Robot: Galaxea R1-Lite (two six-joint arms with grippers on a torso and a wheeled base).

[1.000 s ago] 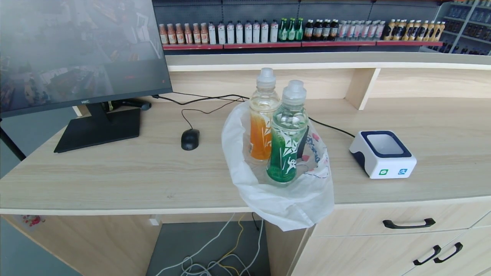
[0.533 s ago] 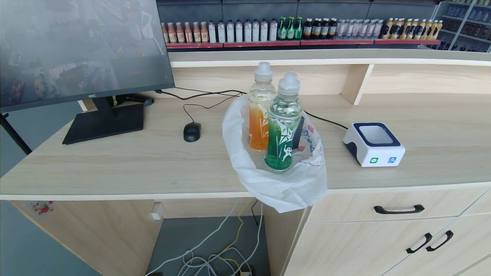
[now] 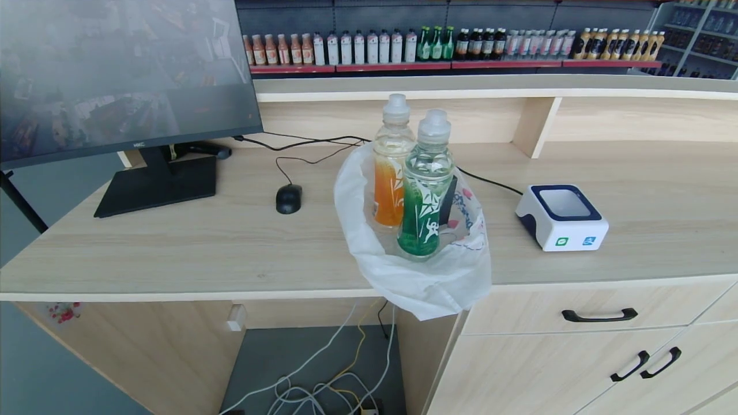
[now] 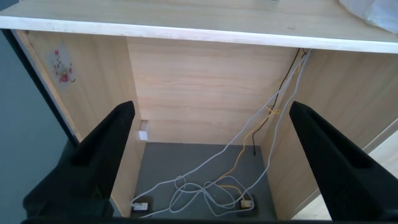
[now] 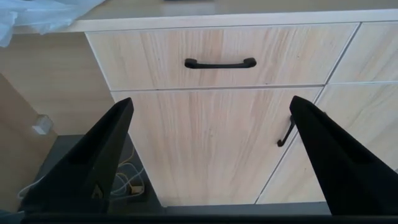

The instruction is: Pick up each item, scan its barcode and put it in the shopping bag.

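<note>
On the desk (image 3: 173,253), head view, the orange bottle (image 3: 389,190) and green bottle (image 3: 421,213) stand upright in the bag (image 3: 426,282), scanner (image 3: 562,216) near; I judge the bagging done. Left wrist view: my left fingers (image 4: 106,155) are wide and empty below the desk edge. Right wrist view: my right fingers (image 5: 106,155) are wide too, facing a drawer (image 5: 217,50), so any lift should skirt the bag's overhang.

The counter (image 3: 173,253) has a pale wood-grain surface, matt and smooth. The shopping bag (image 3: 415,282), centre of the frame, is thin white plastic film, semi-translucent and crinkled. The green bottle (image 3: 424,196) and orange bottle (image 3: 391,173) are clear glossy plastic with printed film sleeves and whitish translucent caps. The scanner (image 3: 562,222), right of centre, has a smooth white and dark blue plastic housing. The monitor (image 3: 115,75), upper left, has a glossy, reflective screen and a matt black stand. The mouse (image 3: 288,199) is matt black plastic. The drawer handle (image 3: 599,315), lower right, is matt black; its material cannot be told.
</note>
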